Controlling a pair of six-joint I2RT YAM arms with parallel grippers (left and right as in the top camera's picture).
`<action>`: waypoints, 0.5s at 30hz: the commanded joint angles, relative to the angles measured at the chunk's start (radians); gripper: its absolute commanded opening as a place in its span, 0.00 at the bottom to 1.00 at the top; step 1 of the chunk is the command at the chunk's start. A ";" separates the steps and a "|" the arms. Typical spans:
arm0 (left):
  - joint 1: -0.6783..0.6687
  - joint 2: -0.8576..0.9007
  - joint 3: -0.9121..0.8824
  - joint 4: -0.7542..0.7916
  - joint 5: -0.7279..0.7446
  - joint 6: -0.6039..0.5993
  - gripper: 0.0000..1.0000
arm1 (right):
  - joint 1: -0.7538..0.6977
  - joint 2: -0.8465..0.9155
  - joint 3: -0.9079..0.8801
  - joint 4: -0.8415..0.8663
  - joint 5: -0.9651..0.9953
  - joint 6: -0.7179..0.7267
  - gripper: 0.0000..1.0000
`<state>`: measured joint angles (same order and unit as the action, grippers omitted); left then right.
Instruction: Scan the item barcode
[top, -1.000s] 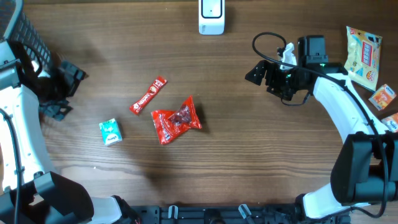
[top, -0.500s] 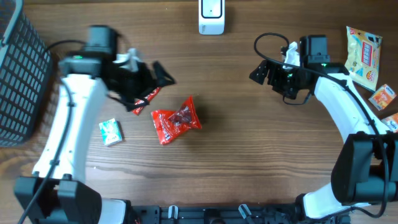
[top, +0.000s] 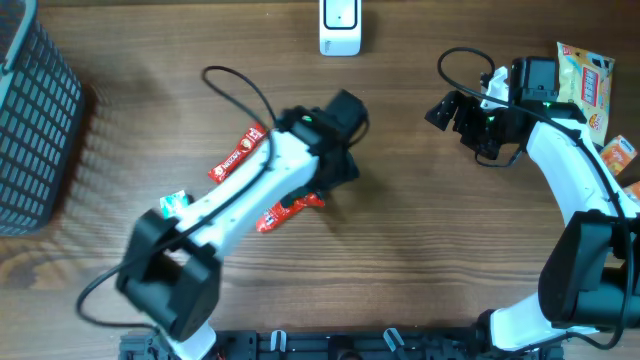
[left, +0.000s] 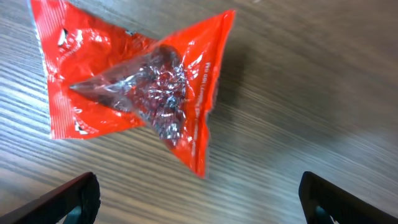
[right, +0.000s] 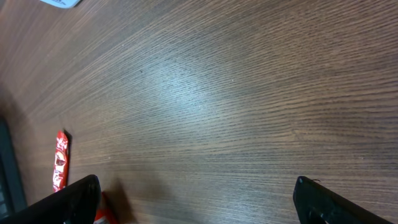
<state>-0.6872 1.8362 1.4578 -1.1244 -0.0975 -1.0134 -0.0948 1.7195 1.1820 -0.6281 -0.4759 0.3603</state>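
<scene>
1. Left wrist view: the left gripper (left: 199, 202) has its two fingers spread wide apart. It holds nothing.
2. The crinkly red bag (left: 143, 93) lies on the brown wood bench (left: 311, 93) right in front of that gripper. The fingertips do not touch it.
3. In the overhead view the left arm reaches far across the bench. It hides most of the red bag, and only one end pokes out.
4. A long red candy bar (top: 238, 153) lies near the arm. A small green pack (top: 174, 202) lies a bit farther off.
5. The right gripper (top: 445, 108) is spread wide too and holds nothing. It hangs over bare wood, well apart from the red bag.
6. The white scanner (top: 340, 27) sits at the far edge of the bench, well apart from the red bag.
7. A dark basket (top: 35, 130) stands at the left edge. A yellow snack bag (top: 590, 85) lies at the right edge.
</scene>
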 joint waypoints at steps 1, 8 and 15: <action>-0.018 0.090 -0.001 -0.001 -0.116 -0.050 1.00 | -0.003 0.016 -0.010 -0.001 0.013 -0.021 1.00; -0.019 0.164 -0.001 0.026 -0.181 -0.049 0.92 | -0.003 0.016 -0.010 -0.003 0.013 -0.020 1.00; -0.019 0.199 -0.001 0.082 -0.181 -0.050 0.77 | -0.003 0.016 -0.010 -0.020 0.013 -0.039 1.00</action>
<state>-0.7052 2.0022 1.4578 -1.0489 -0.2440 -1.0523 -0.0948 1.7195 1.1820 -0.6422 -0.4728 0.3565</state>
